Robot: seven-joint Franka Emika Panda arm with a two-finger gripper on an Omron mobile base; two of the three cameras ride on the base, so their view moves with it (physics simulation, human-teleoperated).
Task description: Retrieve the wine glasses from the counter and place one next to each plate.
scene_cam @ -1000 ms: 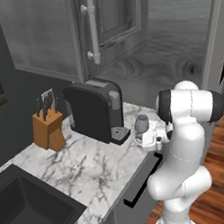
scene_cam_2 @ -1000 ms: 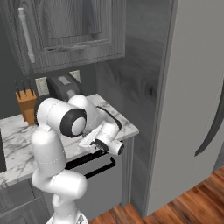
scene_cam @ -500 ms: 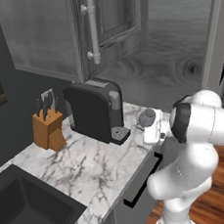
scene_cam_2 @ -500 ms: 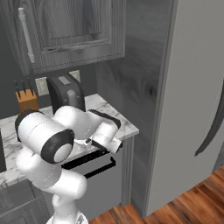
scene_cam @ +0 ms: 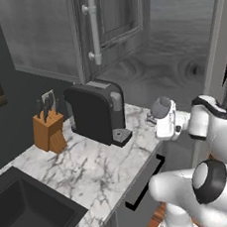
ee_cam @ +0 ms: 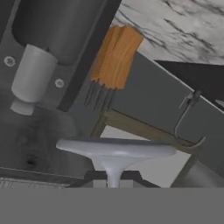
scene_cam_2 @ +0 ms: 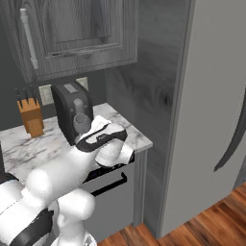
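Pinching the stem of a wine glass (scene_cam: 160, 107), my pincer (scene_cam: 166, 125) has lifted it off the counter (scene_cam: 92, 170) near the coffee maker (scene_cam: 96, 112). Next I carry it to a plate.

Wine glass (ee_cam: 114, 152): seen close up, round foot spread wide above the stem, low in the view.
Knife block (ee_cam: 116, 57): orange wood, shown upside down, dark handles pointing downward.
Counter (ee_cam: 175, 26): white veined marble at upper right.
Faucet (ee_cam: 188, 120): thin curved tap seen at right.
Coffee machine (ee_cam: 52, 30): dark body at upper left.
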